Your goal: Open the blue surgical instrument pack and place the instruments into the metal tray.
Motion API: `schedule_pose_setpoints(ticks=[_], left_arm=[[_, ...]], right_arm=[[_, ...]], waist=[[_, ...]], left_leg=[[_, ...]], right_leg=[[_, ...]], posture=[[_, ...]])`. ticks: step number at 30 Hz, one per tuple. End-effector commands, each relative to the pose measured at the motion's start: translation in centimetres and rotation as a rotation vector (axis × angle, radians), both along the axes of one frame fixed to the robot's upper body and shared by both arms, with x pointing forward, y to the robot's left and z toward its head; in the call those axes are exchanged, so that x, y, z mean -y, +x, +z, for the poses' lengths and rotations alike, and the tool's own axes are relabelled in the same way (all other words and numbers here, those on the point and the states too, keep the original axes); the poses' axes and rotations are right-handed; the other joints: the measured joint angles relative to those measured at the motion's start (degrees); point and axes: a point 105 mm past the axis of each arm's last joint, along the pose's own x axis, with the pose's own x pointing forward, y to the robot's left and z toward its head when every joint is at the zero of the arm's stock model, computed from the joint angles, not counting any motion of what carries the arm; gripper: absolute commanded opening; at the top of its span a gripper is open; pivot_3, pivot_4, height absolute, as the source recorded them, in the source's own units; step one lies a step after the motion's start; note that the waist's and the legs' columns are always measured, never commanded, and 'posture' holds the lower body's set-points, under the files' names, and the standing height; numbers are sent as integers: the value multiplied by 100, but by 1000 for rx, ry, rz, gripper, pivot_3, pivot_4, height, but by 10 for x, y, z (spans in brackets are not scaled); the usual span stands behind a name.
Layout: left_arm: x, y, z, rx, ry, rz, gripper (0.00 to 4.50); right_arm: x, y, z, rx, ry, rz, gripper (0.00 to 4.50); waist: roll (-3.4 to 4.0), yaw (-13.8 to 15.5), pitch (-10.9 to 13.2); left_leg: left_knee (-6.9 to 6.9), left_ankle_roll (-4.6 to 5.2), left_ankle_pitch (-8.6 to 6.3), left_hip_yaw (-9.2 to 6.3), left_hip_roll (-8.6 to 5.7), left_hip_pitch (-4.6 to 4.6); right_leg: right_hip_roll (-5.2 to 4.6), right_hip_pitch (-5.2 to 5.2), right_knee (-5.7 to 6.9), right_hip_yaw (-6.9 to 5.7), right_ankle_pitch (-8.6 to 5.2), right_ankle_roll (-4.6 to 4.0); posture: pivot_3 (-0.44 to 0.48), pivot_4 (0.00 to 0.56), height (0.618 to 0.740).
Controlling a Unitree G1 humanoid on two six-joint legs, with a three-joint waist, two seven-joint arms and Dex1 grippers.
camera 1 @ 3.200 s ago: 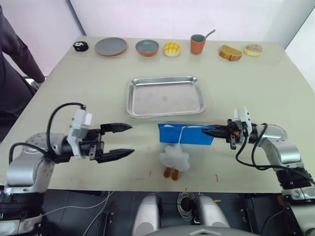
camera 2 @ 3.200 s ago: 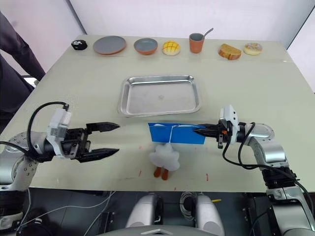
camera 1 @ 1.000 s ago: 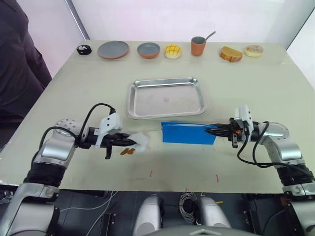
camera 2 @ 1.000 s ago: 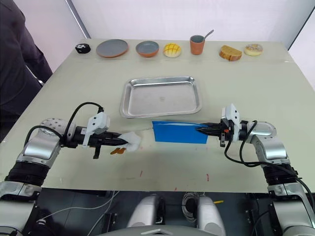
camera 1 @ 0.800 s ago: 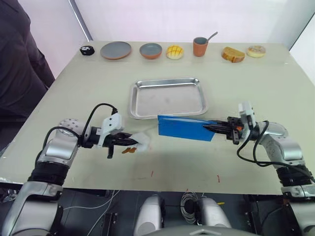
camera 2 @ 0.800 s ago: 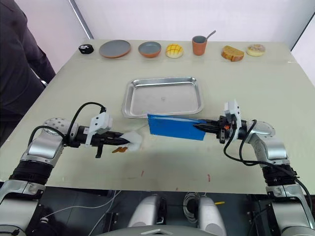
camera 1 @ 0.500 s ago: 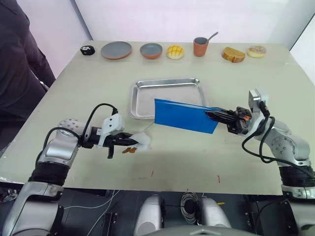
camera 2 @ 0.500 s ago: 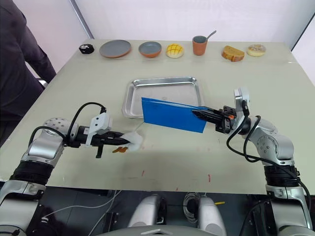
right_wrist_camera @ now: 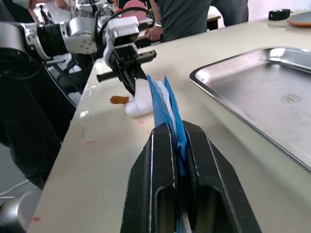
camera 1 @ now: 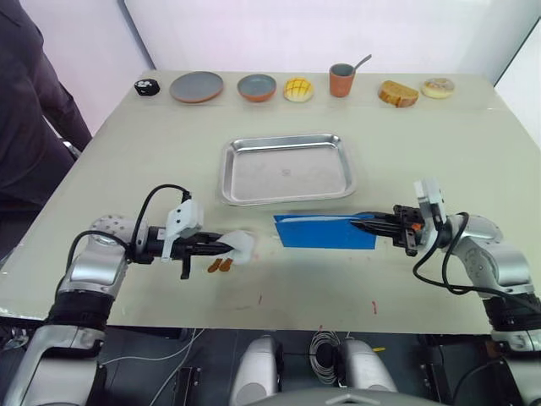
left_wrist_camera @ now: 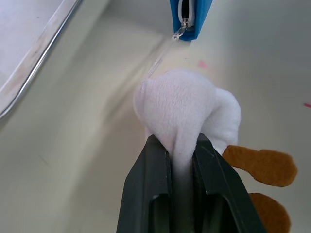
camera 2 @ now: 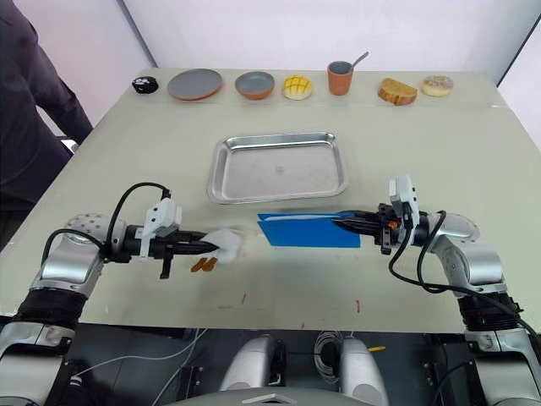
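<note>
Right gripper (camera 1: 365, 224) clamped tight on blue pack (camera 1: 325, 231), just in front of empty metal tray (camera 1: 286, 167). Left gripper (camera 1: 226, 247) pinched shut on white toy (camera 1: 241, 244) tethered to zipper. Advice: pull toy steadily leftward, hold pack firm.

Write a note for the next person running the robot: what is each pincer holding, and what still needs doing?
Left pincer: shut on the white fluffy toy, which a thin string ties to the pack's zipper.
Right pincer: shut on one end of the blue surgical instrument pack, which sits on edge on the table just in front of the metal tray.
Done: both ends gripped; the pack's top edge looks slightly parted.
Left: finish opening the pack and move the instruments into the tray, which holds none yet.
</note>
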Motion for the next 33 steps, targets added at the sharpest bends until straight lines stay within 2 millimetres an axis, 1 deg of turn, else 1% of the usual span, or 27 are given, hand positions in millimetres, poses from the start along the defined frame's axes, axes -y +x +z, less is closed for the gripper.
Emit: schedule_pose_setpoints(ticks=[1, 6, 8, 9, 10, 13, 15, 18, 21, 24, 26, 31, 33], left_arm=[[-2, -7, -10, -25, -17, 5, 25], [-2, -12, -8, -12, -67, -4, 25], [-4, -13, -5, -4, -95, 2, 964], [-7, -13, -4, 8, -107, 14, 991], [-9, -12, -2, 25, -122, 25, 1676], [-19, -12, 5, 23, -184, 68, 3031], [-26, -16, 23, -13, -263, 101, 3991], [-25, -20, 47, 5, -279, 102, 3991], [-20, -26, 70, 22, -311, 98, 3991], [-12, -26, 85, 46, -332, 102, 3991], [-8, -22, 88, 66, -325, 110, 3991], [5, -12, 84, 106, -292, 101, 3991], [15, -6, 81, 111, -294, 87, 3991]], right_arm=[[3, -2, -5, 10, -12, 8, 0], [6, -1, -18, -7, -26, -1, 0], [6, -1, -22, -11, -28, -2, 0], [5, 0, -24, -11, -30, -1, 0], [5, 0, -25, -12, -31, -1, 0], [6, 1, -27, -7, -41, 1, 0], [7, 1, -28, -4, -49, 3, 0], [10, 1, -27, -2, -48, 2, 0], [12, 1, -27, 3, -43, -3, 0], [13, 2, -26, 8, -40, -7, 0], [14, 2, -25, 10, -40, -7, 0], [14, 1, -26, 12, -47, -2, 0], [14, 1, -25, 13, -48, 0, 0]], waist=[[0, -5, 0], [0, -11, 0], [0, -19, 0], [-1, -22, 0], [-1, -26, 1], [-3, -33, 2], [-11, -50, 6], [-32, -62, 12], [-37, -56, 13], [-37, -59, 13], [-37, -58, 13], [-39, -44, 14], [-39, -44, 14]], left_leg=[[0, 0, 0, 0, 0, 0], [-1, 0, 0, 1, 0, 0], [-1, 0, 0, 1, 1, 1], [-1, 0, 0, 1, 1, 1], [-1, 0, 0, 0, 1, 1], [-1, 0, 0, -1, 1, 1], [-1, 0, 0, -2, 3, -1], [-1, 0, 0, -9, 4, -4], [-1, 0, 0, -9, 3, -4], [-1, 0, 0, -9, 3, -4], [-1, 0, 0, -10, 3, -4], [-1, 0, 0, -8, 2, -4], [-1, -1, 0, -7, 2, -4]], right_leg=[[0, 0, 0, 0, 0, 0], [0, 0, 0, 0, 0, 0], [0, 0, 0, 1, 0, 0], [0, 0, 1, 1, 0, 0], [1, 0, 0, 0, 0, -1], [2, 0, 0, 0, 0, -1], [2, -2, 2, -2, 0, -1], [1, -2, 2, -8, 0, -1], [-3, 0, 0, -12, 0, -1], [-3, 0, 0, -10, 0, -1], [-2, 0, 0, -10, 0, -1], [-2, 0, -1, -10, 0, -1], [-1, 0, -1, -9, 0, -1]], posture=[[0, 150, 740], [0, 150, 740], [0, 150, 740], [0, 150, 740], [0, 150, 740], [0, 150, 740], [0, 150, 740], [0, 150, 740], [0, 150, 740], [0, 150, 740], [0, 150, 740], [0, 150, 740], [0, 150, 740]])
